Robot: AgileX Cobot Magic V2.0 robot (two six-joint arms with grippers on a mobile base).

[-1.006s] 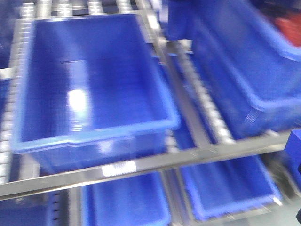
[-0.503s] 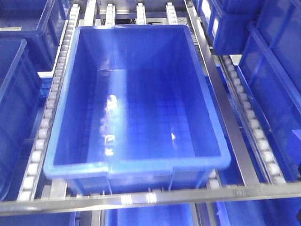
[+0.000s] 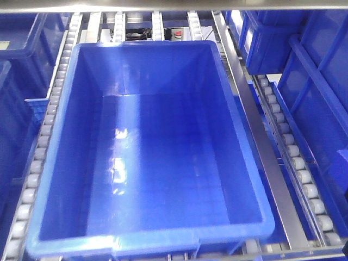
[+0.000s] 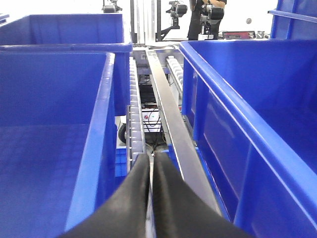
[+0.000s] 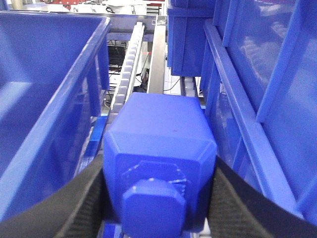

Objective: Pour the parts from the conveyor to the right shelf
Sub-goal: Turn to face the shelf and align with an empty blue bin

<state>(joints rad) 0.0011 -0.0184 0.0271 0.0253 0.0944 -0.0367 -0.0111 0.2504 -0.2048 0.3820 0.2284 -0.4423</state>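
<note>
Right gripper (image 5: 158, 208) jaws clamp the block (image 5: 158, 134), poised for tipping into the bin (image 5: 49, 99) at ten o'clock; left gripper (image 4: 151, 161) jaws sit clenched, empty.

A bin (image 3: 81, 141) is sitting on roller tracks (image 3: 36, 163), a rail (image 3: 266, 163) is running along its right side with more bins (image 3: 326, 81) standing beyond it, and the block (image 5: 158, 134) is lying between the fingers of the right gripper (image 5: 158, 198).

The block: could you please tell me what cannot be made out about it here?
Block underside: right wrist view, hidden by its own body.
Right hand: its tips, same view, behind the block.
Block, right hand: partly outside the front view's frame.
Conveyor: partly hidden by the bin.
</note>
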